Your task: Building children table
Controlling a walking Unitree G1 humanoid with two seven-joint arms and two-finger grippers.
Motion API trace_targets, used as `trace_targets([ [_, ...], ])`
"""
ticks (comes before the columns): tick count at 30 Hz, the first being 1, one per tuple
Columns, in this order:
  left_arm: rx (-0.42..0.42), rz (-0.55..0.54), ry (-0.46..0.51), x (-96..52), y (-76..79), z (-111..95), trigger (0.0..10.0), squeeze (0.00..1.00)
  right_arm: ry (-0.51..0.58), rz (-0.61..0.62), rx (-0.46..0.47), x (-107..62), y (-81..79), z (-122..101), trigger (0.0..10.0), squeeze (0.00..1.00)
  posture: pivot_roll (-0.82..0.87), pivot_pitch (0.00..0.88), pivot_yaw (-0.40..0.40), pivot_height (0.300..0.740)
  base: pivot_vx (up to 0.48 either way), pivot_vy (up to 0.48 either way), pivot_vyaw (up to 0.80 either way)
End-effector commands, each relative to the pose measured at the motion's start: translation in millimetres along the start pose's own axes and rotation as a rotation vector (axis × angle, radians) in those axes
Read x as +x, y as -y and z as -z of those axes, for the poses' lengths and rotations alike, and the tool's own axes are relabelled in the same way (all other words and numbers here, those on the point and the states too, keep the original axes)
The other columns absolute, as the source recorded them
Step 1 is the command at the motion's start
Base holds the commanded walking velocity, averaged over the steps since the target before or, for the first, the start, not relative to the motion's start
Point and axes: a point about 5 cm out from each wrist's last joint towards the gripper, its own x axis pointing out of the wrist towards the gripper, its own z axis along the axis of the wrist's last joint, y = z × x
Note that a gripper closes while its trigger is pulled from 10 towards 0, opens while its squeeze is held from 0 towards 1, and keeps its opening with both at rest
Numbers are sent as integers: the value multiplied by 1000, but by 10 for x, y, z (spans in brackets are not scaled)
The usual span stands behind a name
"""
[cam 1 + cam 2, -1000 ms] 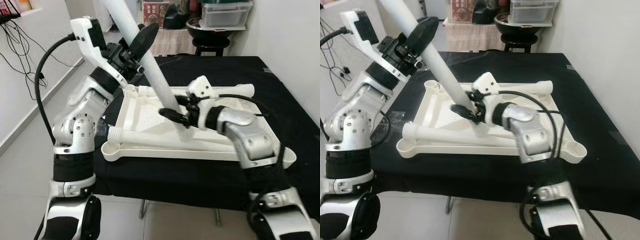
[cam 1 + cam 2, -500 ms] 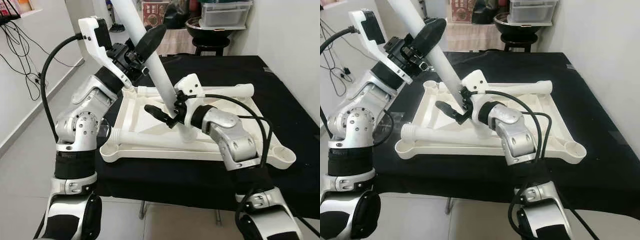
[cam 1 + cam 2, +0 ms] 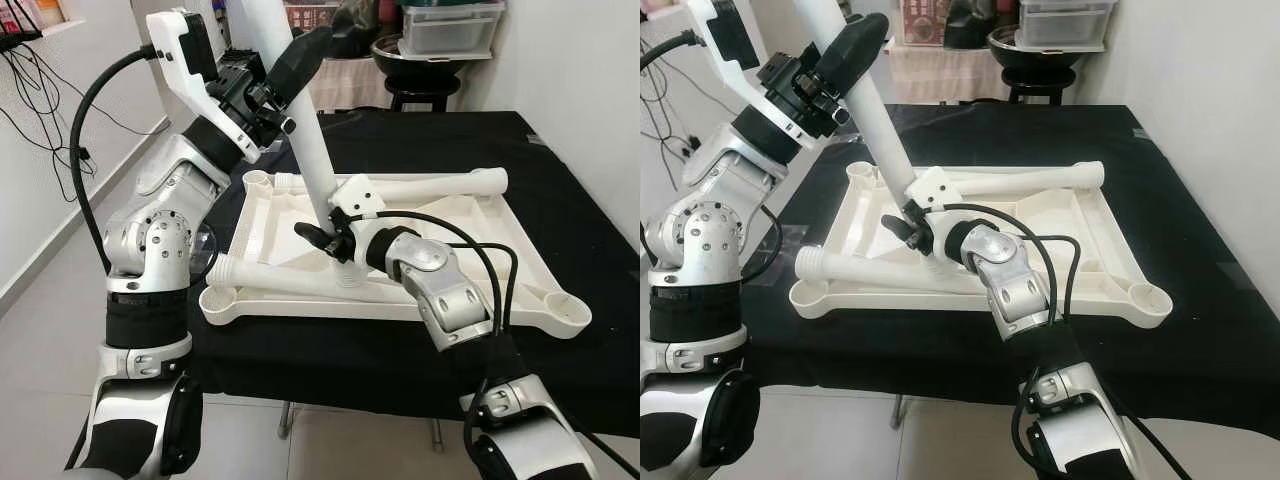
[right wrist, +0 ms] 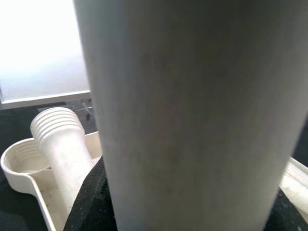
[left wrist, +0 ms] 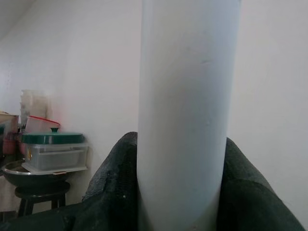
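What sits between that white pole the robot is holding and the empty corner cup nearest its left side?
A loose leg lies along the tabletop's front edge, its ribbed end beside that corner socket. The held leg, gripped by the left gripper and right gripper, would have to pass over it.

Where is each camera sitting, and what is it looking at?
Left eye view: on the head, looking down at the upside-down white tabletop; both arms show, left tool high, right tool low on the tilted white leg.
Right eye view: beside it, same scene.
Left wrist view: on the left wrist, looking along its black fingers clamped on the leg, toward the wall.
Right wrist view: on the right wrist, close against the leg, a lying threaded leg behind.
All four share the tilted leg.
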Motion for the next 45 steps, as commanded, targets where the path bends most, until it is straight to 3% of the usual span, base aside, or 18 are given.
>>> trace_targets([
  [1,-39,119,48,117,209,-74,0,0,-5,3,8,62,-30,-1,0,0,-89,8,71,740,0,0,0],
  [2,-39,119,48,117,209,-74,0,0,-5,3,8,62,-30,-1,0,0,-89,8,71,740,0,0,0],
  [3,-37,118,49,121,212,-71,4471,0,6,24,21,59,8,-13,0,0,-91,7,72,740,0,0,0],
  [4,-39,115,51,121,211,-66,10000,1000,20,52,38,48,62,-29,0,0,-93,8,72,740,0,0,0],
  [11,-32,91,64,78,181,-105,10000,1000,98,178,131,-81,368,-119,0,0,-97,8,70,740,0,0,0],
  [12,6,78,84,18,138,-238,10000,1000,131,295,174,-239,630,-138,0,0,-103,14,72,740,0,0,0],
  [17,48,89,107,-34,138,-406,10000,1000,178,414,226,-411,875,-164,0,0,-102,15,69,740,0,0,0],
  [18,73,95,126,-72,134,-524,10000,1000,225,499,286,-534,1032,-188,2196,0,-101,19,68,740,0,0,0],
  [20,91,99,140,-100,135,-608,10000,1000,259,558,330,-626,1138,-203,2196,0,-101,19,68,740,0,0,0],
  [21,119,95,141,-133,136,-686,10000,1000,317,632,356,-758,1251,-243,10000,0,-99,22,67,740,0,0,0],
  [26,171,43,107,-214,102,-723,10000,1000,379,698,350,-919,1326,-286,10000,0,-96,29,64,740,0,0,0],
  [27,215,-34,39,-340,20,-610,10000,0,400,674,314,-990,1268,-292,10000,0,-98,33,65,740,0,0,0],
  [29,270,-183,-122,-644,-142,-241,10000,0,443,537,272,-1095,1015,-284,10000,0,-107,47,66,740,0,0,0],
  [31,270,-183,-122,-644,-142,-241,10000,0,443,537,272,-1095,1015,-284,10000,0,-107,47,66,740,0,0,0],
  [35,288,-318,-275,-995,-229,129,10000,0,484,312,303,-1194,626,-231,10000,0,-111,58,66,740,0,0,0],
  [38,304,-398,-491,-1472,-143,594,10000,0,378,109,360,-1267,61,65,10000,0,-117,66,65,740,0,0,0],
  [40,304,-398,-491,-1472,-143,594,10000,0,378,109,360,-1267,61,65,10000,0,-117,66,65,740,0,0,0],
  [45,246,-401,-582,-1601,57,888,10000,0,199,8,369,-1256,-360,389,10000,0,-127,80,66,740,0,0,0],
])
